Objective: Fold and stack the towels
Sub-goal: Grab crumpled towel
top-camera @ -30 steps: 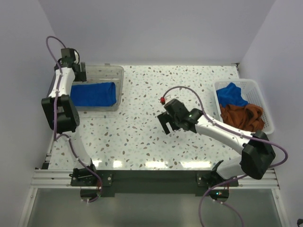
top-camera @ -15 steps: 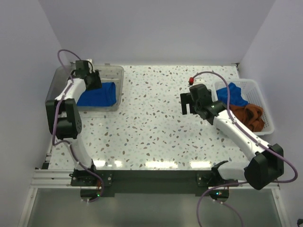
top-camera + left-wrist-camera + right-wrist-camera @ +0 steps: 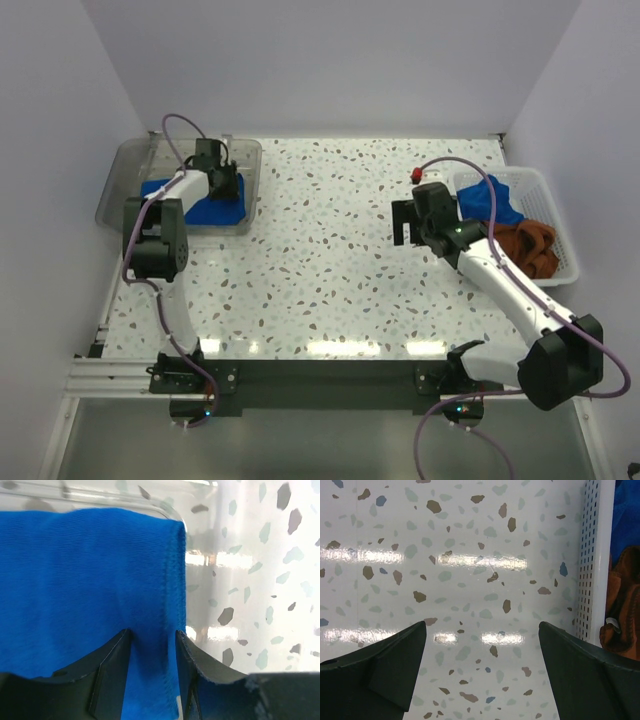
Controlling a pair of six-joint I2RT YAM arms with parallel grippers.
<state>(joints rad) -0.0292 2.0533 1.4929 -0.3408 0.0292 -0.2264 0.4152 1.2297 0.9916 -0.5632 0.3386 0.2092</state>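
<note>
The left fingers [image 3: 152,635] were found part-narrowed astride the hemmed edge of the folded blue towel [image 3: 75,580] in the clear tray [image 3: 248,150]; a grip could not be confirmed. The right fingers [image 3: 482,625] stood spread and empty over the counter [image 3: 470,530], the unfolded towels [image 3: 622,605] in the white basket [image 3: 592,555] lying just to their right.

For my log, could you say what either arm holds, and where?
Left jaws straddle the bright blue terry towel at its hemmed edge; grip uncertain. Right jaws hold nothing.
</note>
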